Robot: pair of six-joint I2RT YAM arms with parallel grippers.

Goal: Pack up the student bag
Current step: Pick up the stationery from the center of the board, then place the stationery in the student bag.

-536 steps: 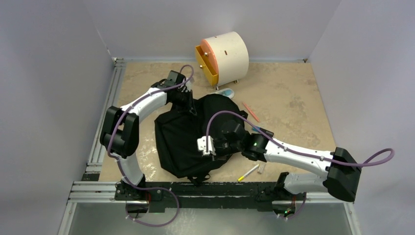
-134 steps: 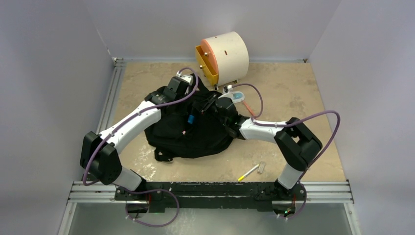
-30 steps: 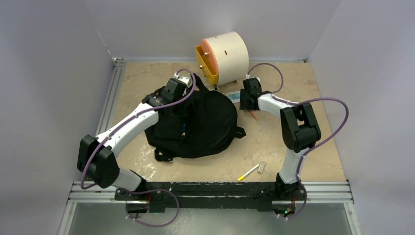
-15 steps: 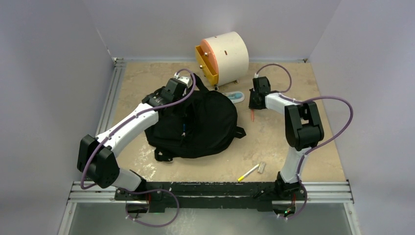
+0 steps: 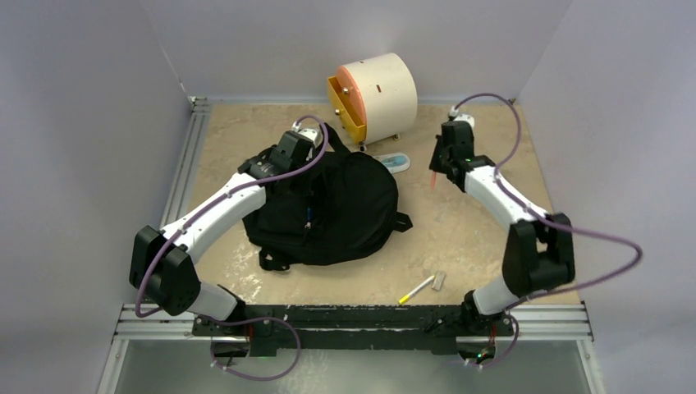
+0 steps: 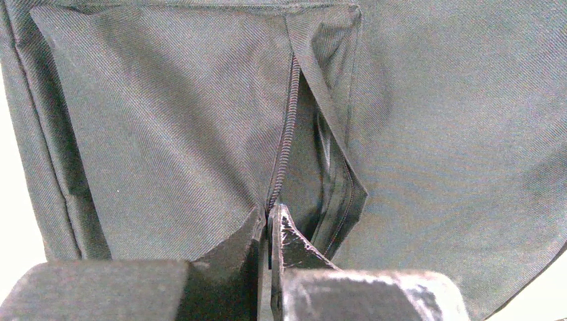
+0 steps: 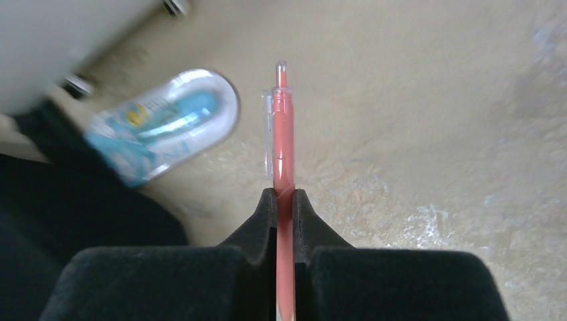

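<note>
The black student bag (image 5: 345, 209) lies flat mid-table, with its zip (image 6: 284, 140) partly parted onto a dark inside. My left gripper (image 5: 300, 182) rests on the bag's upper left part; in the left wrist view it (image 6: 271, 217) is shut on the fabric edge beside the zip. My right gripper (image 5: 440, 167) hangs right of the bag, near the drawer box, shut on a red pen (image 7: 281, 134). The pen (image 5: 433, 178) sticks out beyond the fingertips, above the table.
A cream cylindrical drawer box (image 5: 373, 94) with an open yellow drawer stands at the back. A blue packaged item (image 5: 396, 162) lies between it and the bag. A yellow marker (image 5: 417, 289) and a small pale piece (image 5: 439, 280) lie near the front edge.
My right gripper has closed on the red pen and carried it up and to the right, off the table. The left arm has risen a little; it and the bag are still now.
</note>
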